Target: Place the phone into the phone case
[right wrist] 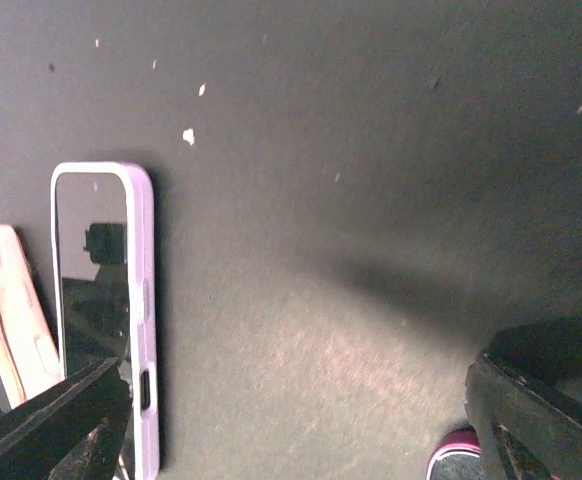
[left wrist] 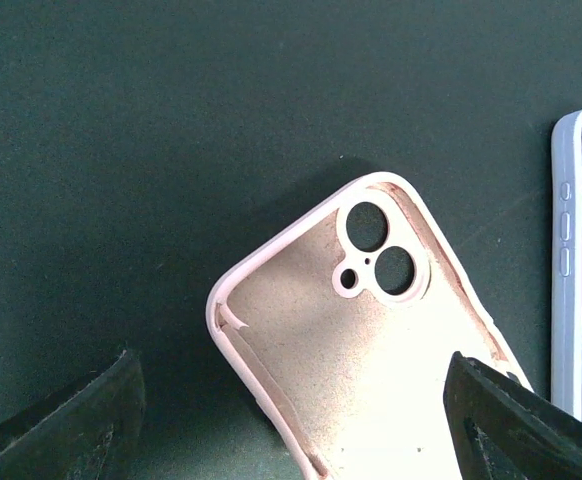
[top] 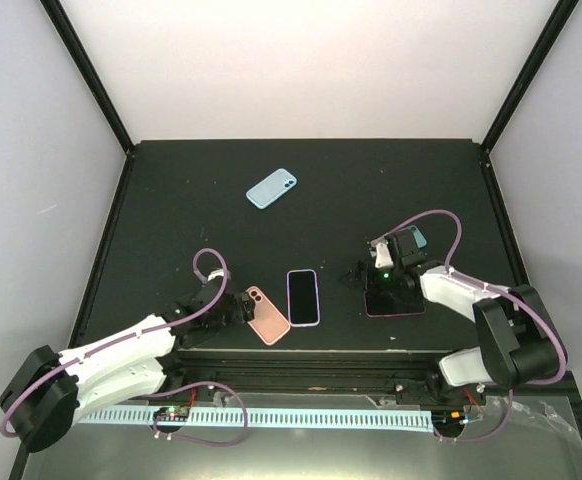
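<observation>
Matte black desk [top: 171, 190] fills the view, a few pale specks [right wrist: 188, 135] scattered on it. White back wall [top: 311, 60] behind, black frame posts [top: 86, 70] rising from the far corners.

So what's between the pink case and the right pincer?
The purple-edged phone, screen up, lies between the pink case and right pincer; the top view shows it.

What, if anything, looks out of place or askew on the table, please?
Little stands out. The empty pink case lies slanted, inside up, beside the straight lilac-rimmed phone. A few pale specks litter the black mat.
</observation>
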Robot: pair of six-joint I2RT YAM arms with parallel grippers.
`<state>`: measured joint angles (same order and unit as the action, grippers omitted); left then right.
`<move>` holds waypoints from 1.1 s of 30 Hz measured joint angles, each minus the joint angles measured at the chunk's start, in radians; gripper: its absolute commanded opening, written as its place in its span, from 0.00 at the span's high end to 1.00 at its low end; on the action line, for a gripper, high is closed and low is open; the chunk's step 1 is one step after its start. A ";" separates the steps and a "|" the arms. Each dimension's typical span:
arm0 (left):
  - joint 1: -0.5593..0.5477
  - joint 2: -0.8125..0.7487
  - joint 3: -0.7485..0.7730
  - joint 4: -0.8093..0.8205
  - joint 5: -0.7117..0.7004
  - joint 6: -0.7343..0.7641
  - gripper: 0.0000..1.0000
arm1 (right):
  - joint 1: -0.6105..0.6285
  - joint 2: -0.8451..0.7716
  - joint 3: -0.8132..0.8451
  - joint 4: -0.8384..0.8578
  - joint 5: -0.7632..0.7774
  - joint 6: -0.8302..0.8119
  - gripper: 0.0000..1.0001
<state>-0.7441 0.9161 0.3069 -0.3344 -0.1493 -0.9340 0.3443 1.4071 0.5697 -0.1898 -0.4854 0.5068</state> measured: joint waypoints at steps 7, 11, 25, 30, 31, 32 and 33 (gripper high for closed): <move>0.005 0.000 0.000 0.000 0.002 0.003 0.17 | 0.106 -0.109 -0.034 -0.105 0.058 0.069 0.11; 0.006 0.000 0.000 0.002 0.004 0.008 0.18 | 0.127 -0.244 -0.045 -0.192 0.114 0.159 0.11; 0.016 0.053 0.035 0.039 0.130 0.015 0.22 | 0.127 -0.590 -0.103 -0.521 0.434 0.568 0.07; 0.016 0.053 0.039 0.040 0.160 0.014 0.21 | 0.127 -0.558 -0.145 -0.530 0.477 0.645 0.06; 0.017 0.053 0.039 0.040 0.163 0.014 0.21 | 0.127 -0.547 -0.153 -0.526 0.483 0.656 0.06; 0.017 0.053 0.039 0.040 0.166 0.014 0.21 | 0.127 -0.534 -0.157 -0.525 0.488 0.666 0.06; 0.018 0.053 0.039 0.040 0.170 0.014 0.21 | 0.127 -0.519 -0.159 -0.524 0.495 0.676 0.06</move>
<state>-0.7265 0.9688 0.3458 -0.2943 0.0208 -0.9203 0.4709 0.8879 0.4110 -0.7136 0.0097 1.1828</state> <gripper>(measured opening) 0.786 0.937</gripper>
